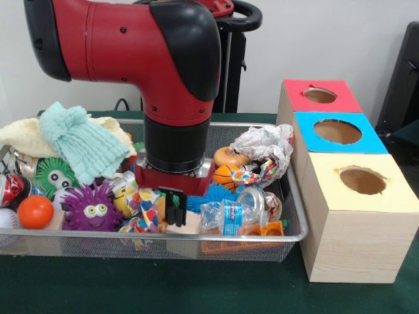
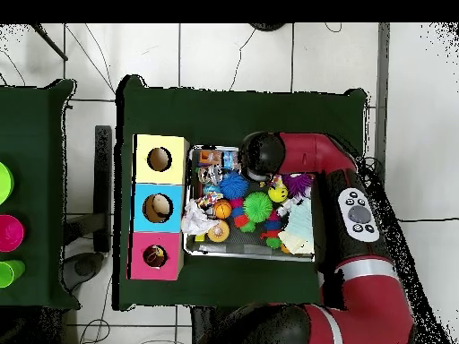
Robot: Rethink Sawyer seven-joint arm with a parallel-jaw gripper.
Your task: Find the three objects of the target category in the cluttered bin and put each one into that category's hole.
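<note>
The wire mesh bin (image 1: 262, 239) is full of clutter; it also shows in the overhead view (image 2: 192, 247). My gripper (image 1: 175, 210) is lowered into the bin's front middle, just above a pale wooden block (image 1: 190, 227) and beside a colourful wrapper. In the overhead view the arm's head hides it. A yellow thing with a face (image 1: 123, 195) lies left of the gripper, half buried; I cannot tell if it is the duck. An orange, black-lined round thing (image 1: 224, 176) lies to its right. No tan bear shows. The red box's hole (image 1: 320, 95) is at the far right (image 2: 155, 256).
The blue box (image 1: 337, 131) and the yellow box (image 1: 362, 180) stand nearer in the same row. The bin holds a mint cloth (image 1: 82, 140), a purple puffer ball (image 1: 91, 208), a green puffer (image 1: 54, 175), an orange ball (image 1: 35, 211), a water bottle (image 1: 229, 216) and crumpled paper (image 1: 265, 147).
</note>
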